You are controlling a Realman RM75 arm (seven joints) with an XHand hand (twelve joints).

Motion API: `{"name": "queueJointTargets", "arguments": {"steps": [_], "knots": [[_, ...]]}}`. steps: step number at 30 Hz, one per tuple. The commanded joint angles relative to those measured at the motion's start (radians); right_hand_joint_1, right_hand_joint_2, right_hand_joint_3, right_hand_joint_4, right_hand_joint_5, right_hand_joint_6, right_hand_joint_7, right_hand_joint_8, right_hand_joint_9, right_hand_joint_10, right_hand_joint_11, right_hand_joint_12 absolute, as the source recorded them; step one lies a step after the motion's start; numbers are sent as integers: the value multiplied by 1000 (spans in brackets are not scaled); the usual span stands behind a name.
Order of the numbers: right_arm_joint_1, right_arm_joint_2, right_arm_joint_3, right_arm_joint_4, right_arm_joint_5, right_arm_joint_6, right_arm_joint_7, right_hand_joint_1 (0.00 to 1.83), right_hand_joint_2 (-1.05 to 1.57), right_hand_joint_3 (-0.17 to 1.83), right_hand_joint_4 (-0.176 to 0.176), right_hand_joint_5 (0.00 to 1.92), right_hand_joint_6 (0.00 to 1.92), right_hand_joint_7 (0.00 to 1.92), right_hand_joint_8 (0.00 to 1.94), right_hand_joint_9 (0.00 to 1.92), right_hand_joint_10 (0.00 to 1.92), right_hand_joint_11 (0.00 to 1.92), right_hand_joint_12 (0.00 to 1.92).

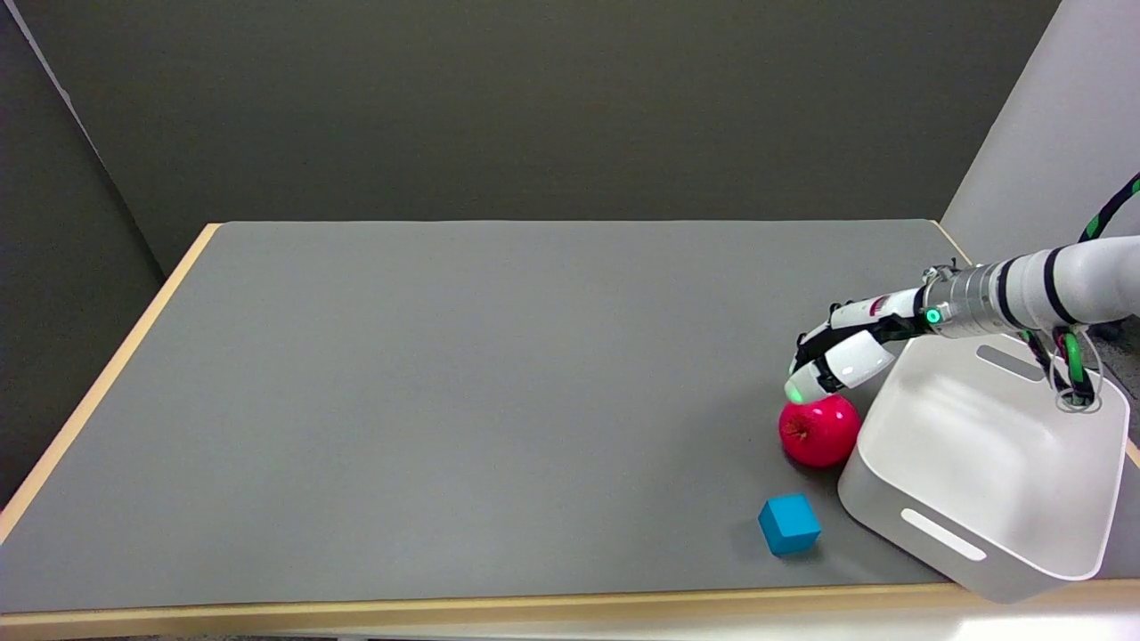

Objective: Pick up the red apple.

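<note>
The block, a small blue cube, sits on the grey table near its front edge, left of and below the apple, clear of it. The apple lies on the table just right of the block's line, tight against the left wall of the white bin, touching it or nearly so. It looks round, glossy and bright red, with its stem dimple turned toward the left and a sheen on top; the shine suggests a smooth, hard skin, likely a plastic or waxed fruit, so it is probably light, stiff and a bit slippery, and being round it could roll if nudged from one side. The best hold would seem to be across its widest part, fingers on the far and near sides, since the bin blocks the right flank. The hand hangs right over the apple's top, fingers curved downward and spread, one glowing green tip at or just above the skin; whether it touches cannot be told. Nothing is grasped, and the fingers are apart rather than clenched. The arm reaches in from the right, over the bin's far rim
</note>
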Motion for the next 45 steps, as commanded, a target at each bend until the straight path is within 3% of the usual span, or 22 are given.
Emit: {"name": "queueJointTargets", "arguments": {"steps": [1, 15, 25, 32, 36, 38, 40, 41, 42, 43, 44, 45], "knots": [[2, -42, -48, -1, -39, -3, -4, 268, 569, 783, -1, 272, 496, 330, 424, 127, 794, 97, 1310], [3, -70, -70, -1, -67, 8, -14, 286, 567, 790, -1, 264, 486, 319, 420, 123, 792, 97, 1311], [4, -78, -75, -1, -62, 34, -49, 407, 569, 819, 71, 288, 518, 352, 434, 181, 876, 126, 1344], [7, -94, -84, -1, -59, 64, -102, 818, 596, 941, 81, 307, 541, 489, 591, 673, 1332, 178, 1388], [11, -109, -84, -3, -58, 87, -143, 1024, 609, 995, 82, 321, 578, 567, 735, 795, 1443, 188, 1382], [14, -114, -84, -4, -57, 98, -164, 1041, 629, 987, 79, 338, 621, 609, 832, 801, 1475, 200, 1375], [16, -116, -84, -4, -55, 109, -178, 1242, 944, 617, 47, 443, 921, 664, 1426, 781, 1618, 237, 1407], [18, -118, -84, -6, -54, 116, -187, 1295, 1036, 524, 35, 475, 1022, 668, 1614, 767, 1679, 258, 1424], [18, -119, -84, -7, -54, 121, -192, 1290, 1041, 545, 28, 480, 1053, 648, 1653, 751, 1719, 276, 1438], [20, -122, -86, -8, -54, 123, -192, 1243, 1109, 457, -22, 482, 1217, 613, 1688, 733, 1774, 308, 1446], [21, -124, -87, -8, -54, 125, -192, 1162, 1231, 282, -111, 483, 1494, 561, 1726, 710, 1846, 355, 1452], [21, -125, -87, -8, -54, 125, -192, 1102, 1321, 154, -176, 484, 1700, 523, 1755, 694, 1901, 389, 1458]]}}
